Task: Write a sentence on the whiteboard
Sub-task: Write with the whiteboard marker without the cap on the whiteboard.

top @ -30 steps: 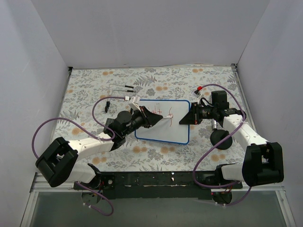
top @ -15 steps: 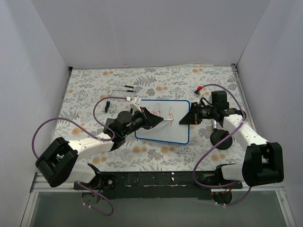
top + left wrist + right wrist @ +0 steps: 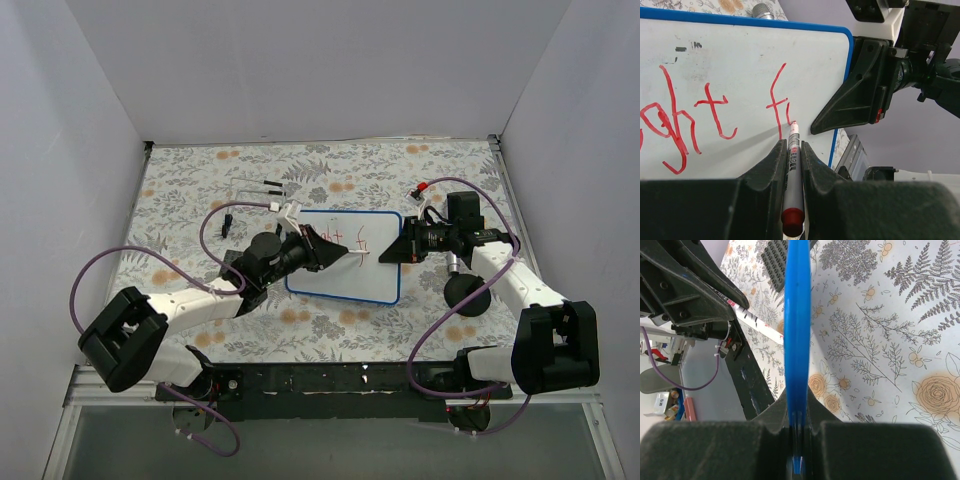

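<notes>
**Marker tip on the board, both grippers clamped**

Along the bottom of the top view we see a black metal rail point(image 3: 330, 380) carrying the two arm bases. Beyond it lies a pale floral tablecloth point(image 3: 330, 325), with an open band at lower centre between the arms.

At mid-frame sits the flat white whiteboard with a thin blue rim point(image 3: 345, 283). The left gripper point(image 3: 792, 145) is closed on a slim white marker with a red end point(image 3: 794, 165). The marker's tip touches the board just right of the "f" in the thin red handwritten lettering point(image 3: 715, 110).

The right gripper point(image 3: 797, 412) is clamped on the board's right edge, which shows edge-on in its wrist view. A dark grey studded plate point(image 3: 774, 260) shows at the top of that view.

The board's lower half is bare. Past its far edge, small dark pieces point(image 3: 272, 185) lie upper left of centre. Plain grey-white walls point(image 3: 300, 60) close in the cloth on three sides.
</notes>
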